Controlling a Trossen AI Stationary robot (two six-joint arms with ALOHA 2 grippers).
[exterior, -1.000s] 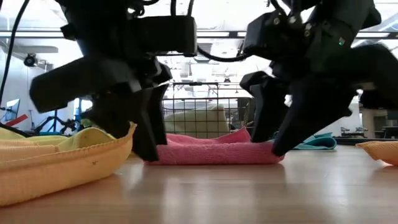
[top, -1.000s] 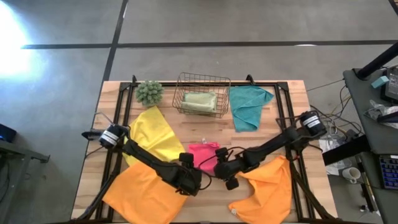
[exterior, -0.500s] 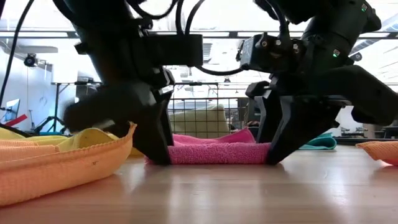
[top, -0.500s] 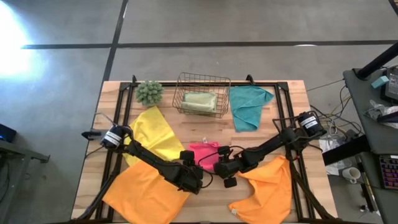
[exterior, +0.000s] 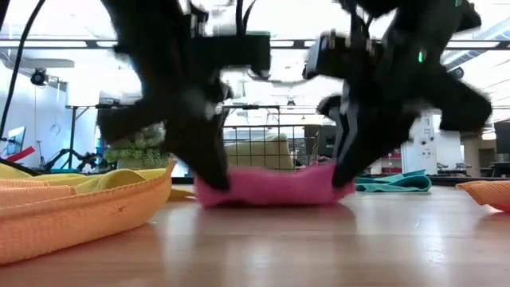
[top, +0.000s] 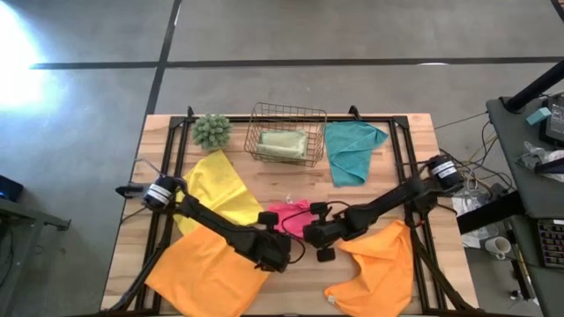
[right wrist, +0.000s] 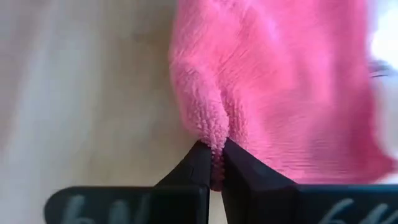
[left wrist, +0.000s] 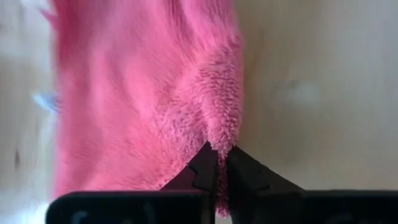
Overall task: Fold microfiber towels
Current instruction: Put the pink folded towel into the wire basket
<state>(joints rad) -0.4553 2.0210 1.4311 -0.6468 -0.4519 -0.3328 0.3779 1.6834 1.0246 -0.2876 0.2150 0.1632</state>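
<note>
At mid-table, toward the near edge, both pincers now pinched onto the pink towel point(top: 288, 216); a second ago spread wide astride it, since then pressed together, left pincer point(left wrist: 217, 169) on the towel's left edge, right pincer point(right wrist: 212, 163) on its right edge, each with a ridge of pile squeezed between its fingers; seen from table height, towel ends gathered inward and raised a little, no longer lying as flat as before; blurred arms there.

Pink towel: fluffy looped pile, thick, folded into a small rectangle; lying on pale wooden table point(top: 414, 132) with smooth grain.

Around it: yellow towel point(top: 220, 189) spread flat just to the left, reaching back toward the fuzzy green plant ball point(top: 211, 130); orange towel point(top: 198, 273) broad and rumpled at the near left, partly under the left arm; second orange towel point(top: 388, 264) at the near right, touching the right arm's side, one corner curled; teal towel point(top: 351, 150) loosely draped at the far right; sage green towel point(top: 282, 143) folded inside the wire basket point(top: 286, 113) at far centre.

Bare wood between the pink towel and the basket, and a narrow strip between the two orange towels along the near edge; elsewhere hemmed by cloth on both sides.
</note>
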